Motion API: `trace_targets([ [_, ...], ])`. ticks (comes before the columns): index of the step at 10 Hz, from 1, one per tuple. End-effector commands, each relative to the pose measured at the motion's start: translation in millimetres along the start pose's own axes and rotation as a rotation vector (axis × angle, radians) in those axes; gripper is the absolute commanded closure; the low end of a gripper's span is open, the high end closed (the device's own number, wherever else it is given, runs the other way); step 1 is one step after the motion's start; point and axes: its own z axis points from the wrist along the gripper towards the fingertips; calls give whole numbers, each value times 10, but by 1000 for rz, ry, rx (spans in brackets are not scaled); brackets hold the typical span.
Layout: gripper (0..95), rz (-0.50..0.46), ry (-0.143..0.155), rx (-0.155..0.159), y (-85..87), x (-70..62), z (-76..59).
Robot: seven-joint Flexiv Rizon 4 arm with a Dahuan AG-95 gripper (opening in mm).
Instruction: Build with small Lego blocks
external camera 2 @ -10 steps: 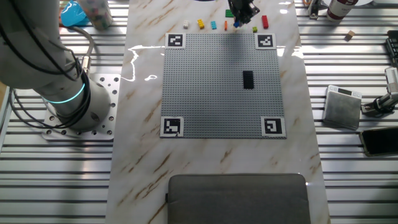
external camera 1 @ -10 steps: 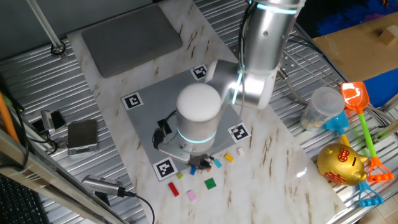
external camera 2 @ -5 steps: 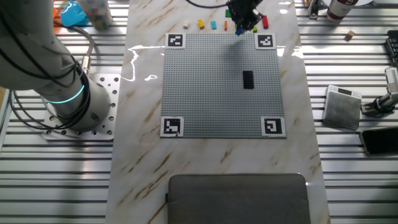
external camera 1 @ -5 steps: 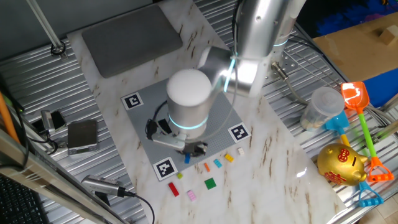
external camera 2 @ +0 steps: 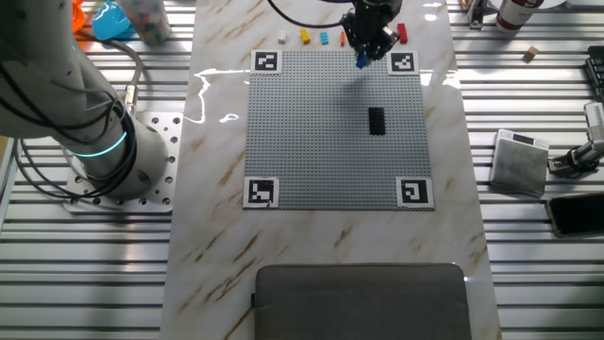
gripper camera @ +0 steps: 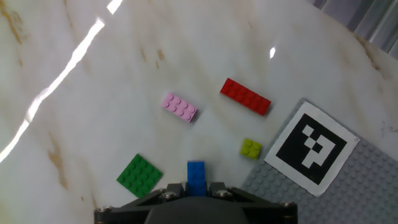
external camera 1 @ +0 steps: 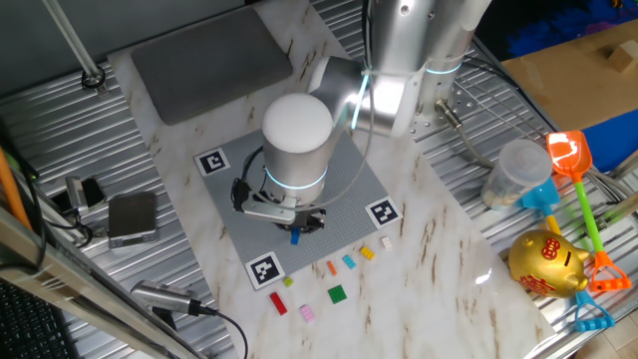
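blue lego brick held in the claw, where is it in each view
One fixed view: the small blue plastic Lego brick hangs under the claw, above the grey studded baseplate.
The other fixed view: top centre, by the baseplate's far edge.
Hand view: bottom centre, between the fingers.
Shared landmark: the black-and-white corner marker.

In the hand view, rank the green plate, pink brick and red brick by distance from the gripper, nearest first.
From the gripper, holding the blue brick:
1. Green plate, just to its left.
2. Pink brick, above, slightly left.
3. Red brick, farthest, upper right by the marker.
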Motion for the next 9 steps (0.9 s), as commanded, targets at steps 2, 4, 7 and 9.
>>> trace_targets([
  [2, 950, 7, -3, 0, -5, -8, 5],
  [4, 950, 4, 1, -9, -5, -8, 5],
  [7, 950, 154, -9, 6, -5, -8, 5],
  [9, 950, 241, -16, 2, -5, -8, 5],
])
